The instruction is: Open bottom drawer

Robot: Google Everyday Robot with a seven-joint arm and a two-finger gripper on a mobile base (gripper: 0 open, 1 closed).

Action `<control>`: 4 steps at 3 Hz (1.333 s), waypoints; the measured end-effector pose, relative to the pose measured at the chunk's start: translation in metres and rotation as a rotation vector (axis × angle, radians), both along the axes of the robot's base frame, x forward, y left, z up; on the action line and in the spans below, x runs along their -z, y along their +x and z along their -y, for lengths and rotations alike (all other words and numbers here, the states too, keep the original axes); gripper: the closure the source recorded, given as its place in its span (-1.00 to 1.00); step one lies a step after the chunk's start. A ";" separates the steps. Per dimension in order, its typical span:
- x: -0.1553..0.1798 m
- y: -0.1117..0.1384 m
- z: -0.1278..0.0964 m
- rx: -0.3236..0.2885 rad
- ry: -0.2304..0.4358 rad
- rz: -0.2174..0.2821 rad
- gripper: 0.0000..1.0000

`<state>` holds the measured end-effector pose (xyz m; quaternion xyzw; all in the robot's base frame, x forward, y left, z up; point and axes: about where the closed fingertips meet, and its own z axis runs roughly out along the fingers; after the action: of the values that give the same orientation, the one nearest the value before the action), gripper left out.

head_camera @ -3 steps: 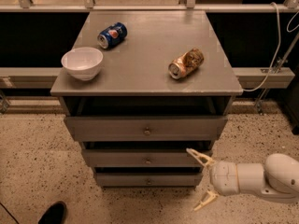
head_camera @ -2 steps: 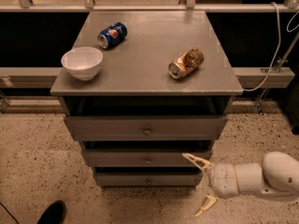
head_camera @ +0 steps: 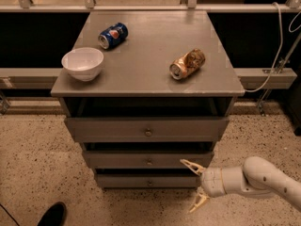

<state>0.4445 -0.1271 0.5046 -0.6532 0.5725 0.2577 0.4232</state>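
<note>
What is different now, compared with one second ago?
The tool, open, moved a little closer to the right end of the bottom drawer. It has taken hold of nothing. The drawer, the bowl, the blue can and the brown can stayed in place.

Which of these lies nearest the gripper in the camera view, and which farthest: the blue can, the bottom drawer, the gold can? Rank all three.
Measured from the gripper, open, low on the right:
1. bottom drawer, just beside it, lowest of the three.
2. gold can, right side of the cabinet top.
3. blue can, back left of that top.
</note>
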 end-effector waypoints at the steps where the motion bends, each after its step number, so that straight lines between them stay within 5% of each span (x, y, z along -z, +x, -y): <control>1: 0.057 0.021 0.006 -0.017 0.065 -0.013 -1.00; 2: 0.067 0.026 0.009 -0.021 0.106 -0.027 -1.00; 4: 0.116 0.029 0.009 0.019 -0.018 -0.064 -1.00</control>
<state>0.4730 -0.1364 0.3885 -0.6430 0.5943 0.2694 0.4010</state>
